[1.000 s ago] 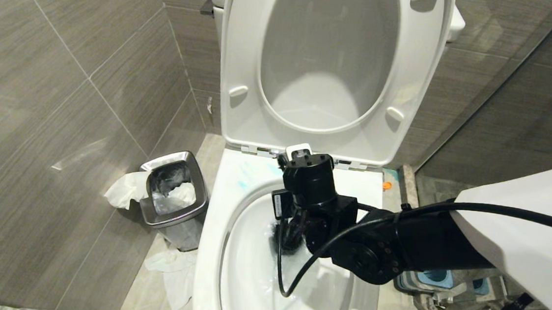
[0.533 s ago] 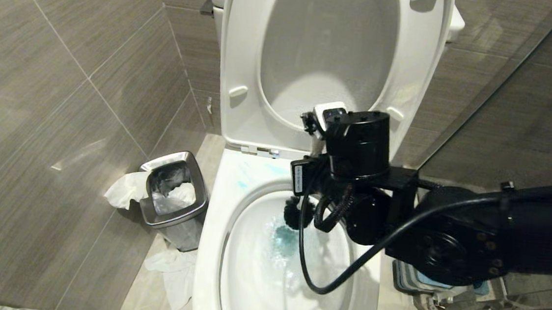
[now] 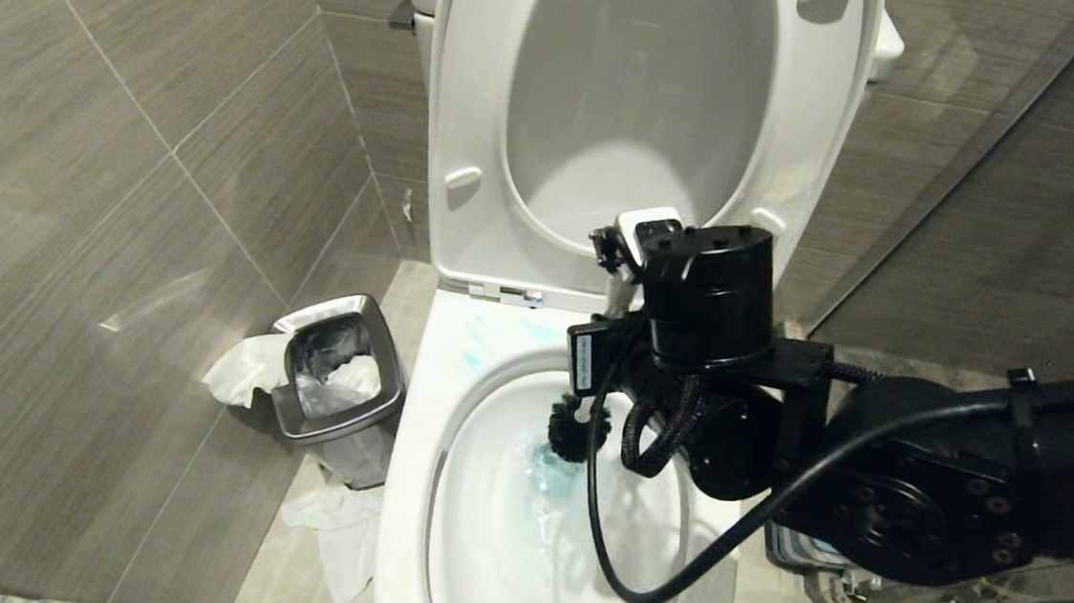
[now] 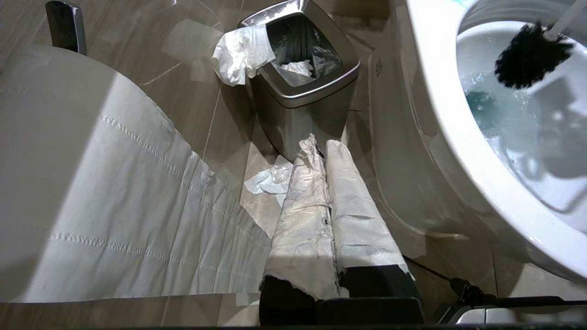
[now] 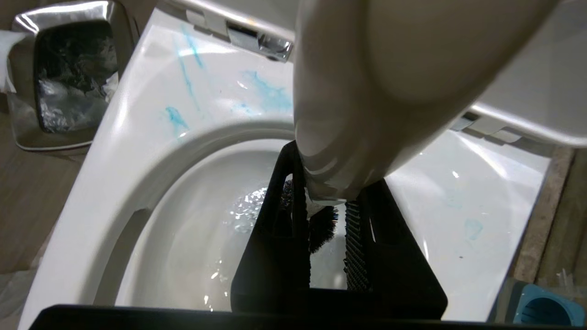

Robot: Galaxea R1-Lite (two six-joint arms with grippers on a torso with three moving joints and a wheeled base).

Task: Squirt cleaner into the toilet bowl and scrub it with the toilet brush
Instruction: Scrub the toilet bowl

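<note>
Here, the right gripper [image 5: 328, 215] is clamping its black fingers [image 5: 275, 238] narrowly on the light-grey handle of the toilet brush [image 3: 575, 426], holding the black bristle head inside the toilet bowl [image 3: 415, 445], just above the water near the back of the basin. The cleaner [image 5: 270, 94] is showing as turquoise streaks on the broad rear rim and as a bluish tint in the water. The left gripper [image 4: 323, 151], its fingers wrapped in white paper and pressed together, is hanging low beside the bowl, pointing toward the steel waste bin [image 4: 298, 87] stuffed with crumpled tissue.
</note>
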